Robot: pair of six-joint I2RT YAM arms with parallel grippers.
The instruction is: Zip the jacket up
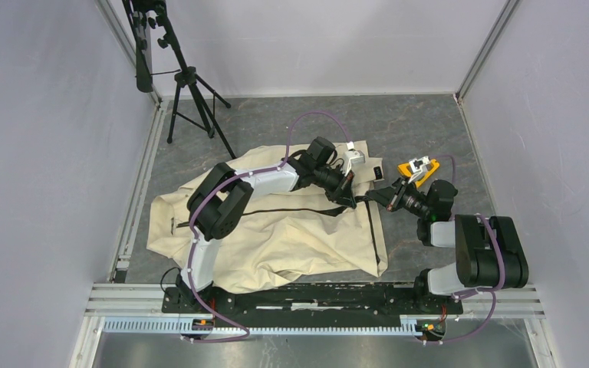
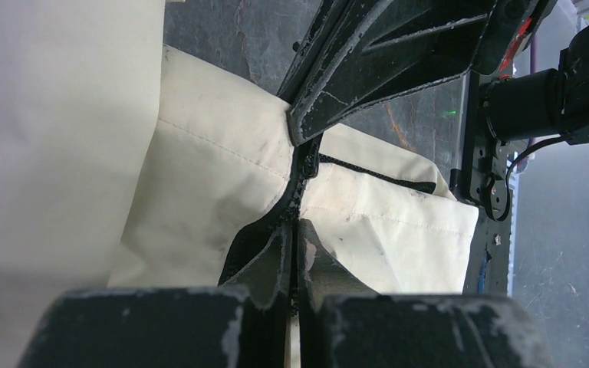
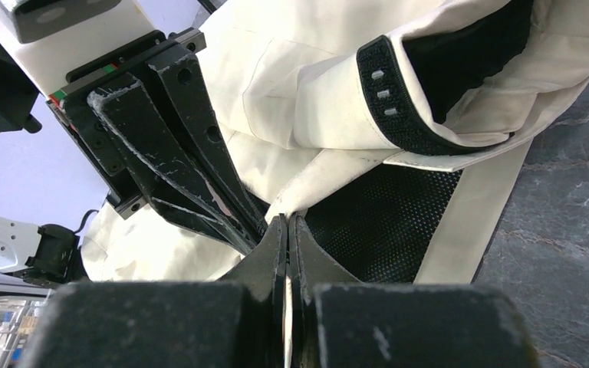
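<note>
The cream jacket [image 1: 276, 245] lies wrinkled on the grey floor, its dark zipper [image 1: 276, 210] running across the front. At the jacket's right end my left gripper [image 1: 350, 193] and right gripper [image 1: 373, 198] meet tip to tip. In the left wrist view the left gripper [image 2: 293, 230] is shut on the black zipper [image 2: 301, 180] edge of the jacket [image 2: 215, 184], with the right arm's fingers [image 2: 368, 69] pinching the same seam just beyond. In the right wrist view the right gripper [image 3: 286, 222] is shut on a jacket [image 3: 307, 84] edge beside black mesh lining [image 3: 383, 222]; the left fingers [image 3: 169, 153] touch there.
A black tripod [image 1: 188, 92] stands at the back left. An orange-yellow object [image 1: 418, 169] lies on the floor right of the jacket. A black strap [image 3: 387, 100] curls over a folded cuff. Walls close three sides; a metal rail [image 1: 314, 295] runs along the near edge.
</note>
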